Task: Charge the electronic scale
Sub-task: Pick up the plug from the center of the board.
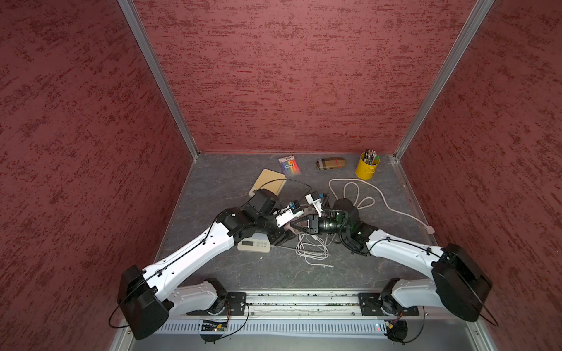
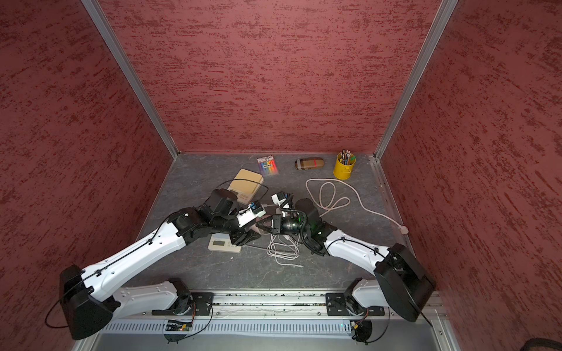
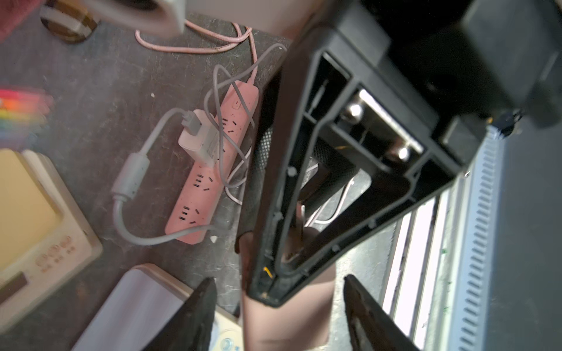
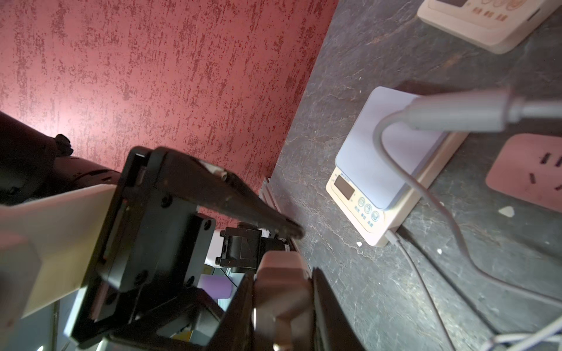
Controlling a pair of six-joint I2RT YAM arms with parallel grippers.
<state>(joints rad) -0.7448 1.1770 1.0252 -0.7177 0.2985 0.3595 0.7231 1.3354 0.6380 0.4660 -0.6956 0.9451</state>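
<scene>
Both arms are reaching in over the middle of the desk (image 1: 213,200), and the hands are meeting tip to tip there.

The left hand (image 3: 279,278) is standing wide. In the left wrist view its fingers (image 3: 197,316) are sitting clear of the pale block (image 3: 289,316) between them, with a gap showing on either side.

The right hand (image 1: 295,225) is drawn narrow and is pinching that same pale block. The right wrist view is showing the block pressed between both fingers. What the block is, cannot tell for certain.

The small white scale (image 1: 254,244) is lying flat on the desk at about 8 o'clock from centre, partly under the left wrist, with its display strip facing 6 o'clock. A plug (image 4: 393,238) is sitting in its side, and a thin lead is running from it toward the white cable (image 1: 313,252), which is lying in loose coils at 5 to 6 o'clock.

The pink power strip (image 3: 209,170) is lying near centre, mostly hidden under the arms in both top views. A white adapter (image 3: 199,141) is sitting in one of its sockets, with a grey cable (image 3: 130,176) trailing off it.

Around the far side:
- The beige scale (image 1: 269,182) is resting at 11 o'clock.
- The marker pack (image 1: 289,164) is lying at 12 o'clock.
- The yellow pot (image 1: 366,170) of pencils is standing at 1 o'clock.
- The pink cord (image 1: 359,194) is looping at 2 to 3 o'clock.
</scene>
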